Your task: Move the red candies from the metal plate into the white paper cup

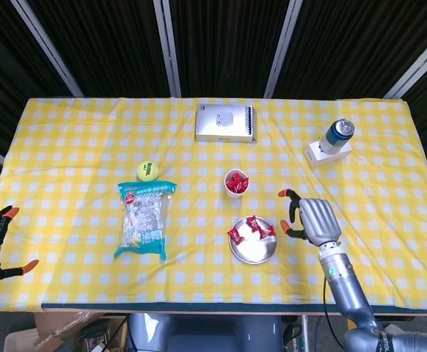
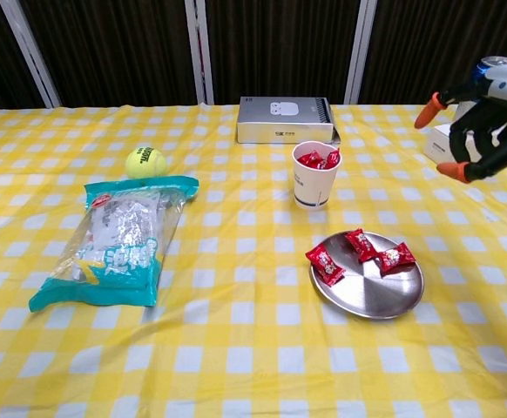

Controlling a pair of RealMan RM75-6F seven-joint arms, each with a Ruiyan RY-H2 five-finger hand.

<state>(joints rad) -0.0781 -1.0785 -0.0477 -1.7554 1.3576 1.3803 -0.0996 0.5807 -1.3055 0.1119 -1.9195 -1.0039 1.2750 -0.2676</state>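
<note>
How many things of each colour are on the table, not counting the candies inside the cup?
Red: 3, the candies on the plate
Silver: 2, metal plate and box
White: 2, paper cup and small box under the can
Yellow-green: 1, tennis ball
Teal: 1, snack bag
Blue: 1, can
Total: 10

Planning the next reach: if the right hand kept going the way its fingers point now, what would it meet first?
Probably the metal plate with its red candies; the right hand points left toward them, though it seems raised, so depth is unclear.
</note>
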